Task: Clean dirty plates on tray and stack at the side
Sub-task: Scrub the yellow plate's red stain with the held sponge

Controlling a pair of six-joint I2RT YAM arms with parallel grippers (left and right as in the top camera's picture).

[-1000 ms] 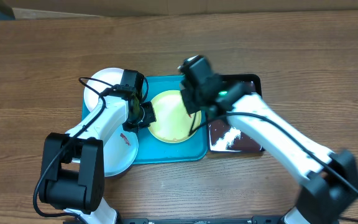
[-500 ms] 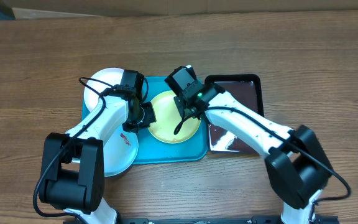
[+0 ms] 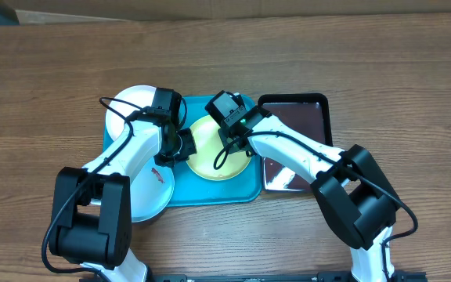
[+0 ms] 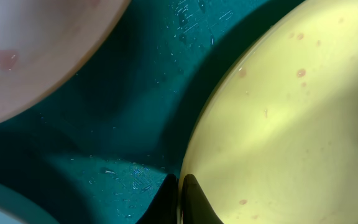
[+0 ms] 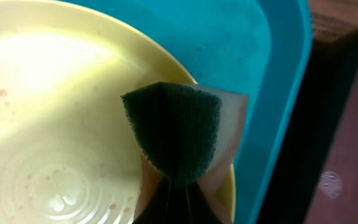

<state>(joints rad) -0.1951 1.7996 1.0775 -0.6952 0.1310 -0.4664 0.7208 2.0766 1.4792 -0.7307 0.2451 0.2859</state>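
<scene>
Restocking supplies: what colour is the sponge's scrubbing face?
Dark green, on a tan backing; the right wrist view shows the sponge best.

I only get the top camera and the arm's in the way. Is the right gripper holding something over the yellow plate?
Observer: Yes. The right wrist view shows the right gripper pinching a folded sponge, dark green scrubby side out, at the edge of the yellow plate.
Operator: Is the plate dirty?
Observer: A little. That view shows small reddish specks dotted on it.
Operator: What's the left gripper doing?
Observer: In the left wrist view the left gripper looks clamped on the plate's rim, with a finger on each side.
</scene>
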